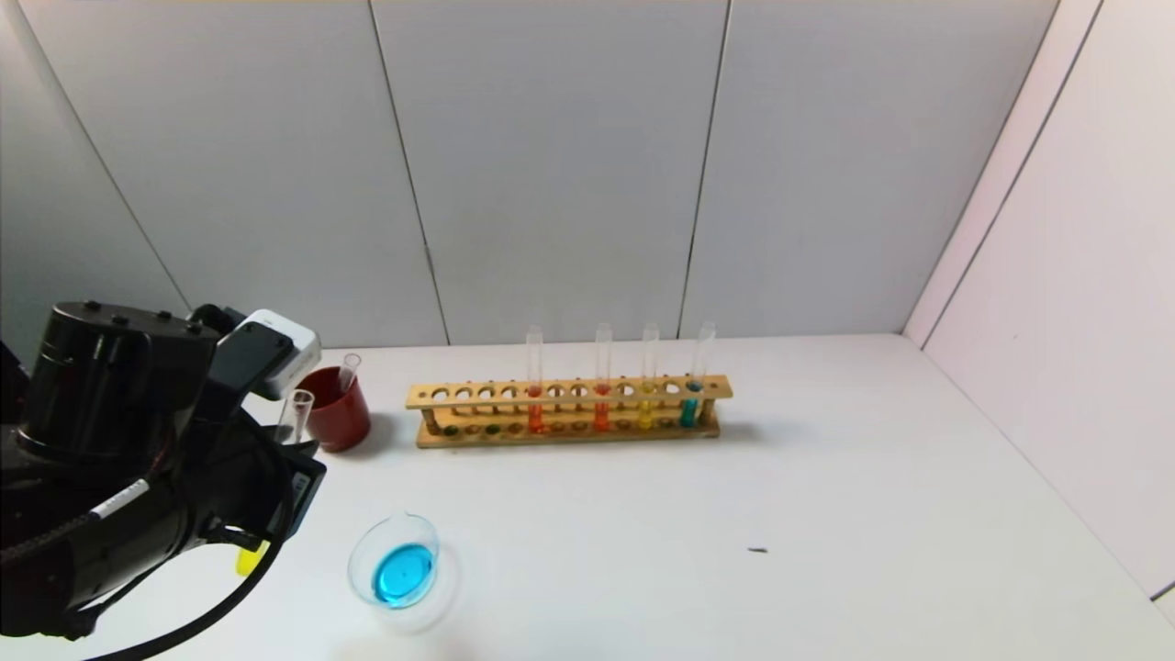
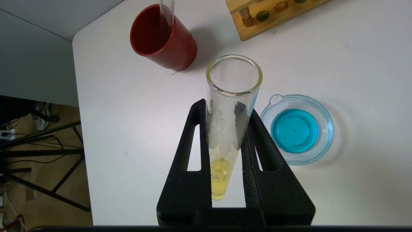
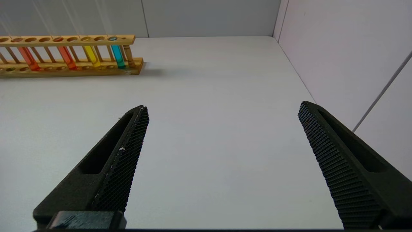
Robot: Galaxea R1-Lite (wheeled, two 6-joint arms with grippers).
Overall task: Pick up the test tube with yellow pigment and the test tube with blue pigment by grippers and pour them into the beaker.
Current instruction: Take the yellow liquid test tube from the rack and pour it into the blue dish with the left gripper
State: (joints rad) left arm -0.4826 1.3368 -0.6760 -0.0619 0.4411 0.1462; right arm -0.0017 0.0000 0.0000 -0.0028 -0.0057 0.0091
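My left gripper (image 1: 275,496) is shut on the test tube with yellow pigment (image 1: 250,558), held roughly upright above the table, left of the beaker (image 1: 404,528). In the left wrist view the black fingers (image 2: 193,154) clamp the tube (image 2: 220,180) around its middle, with lime-yellow liquid at the round bottom and its open mouth up. The beaker (image 2: 326,129) holds cyan-blue liquid. A tube with cyan-blue liquid is in view. My right gripper (image 3: 222,106) is open and empty over bare table, out of the head view.
A dark red cup (image 1: 338,413) with an empty clear tube (image 1: 348,372) stands behind the left gripper. A wooden rack (image 1: 569,413) at mid-table holds two orange-red tubes, a golden-yellow one (image 1: 645,408) and a cyan-blue one (image 1: 690,404). Walls close off the back and right.
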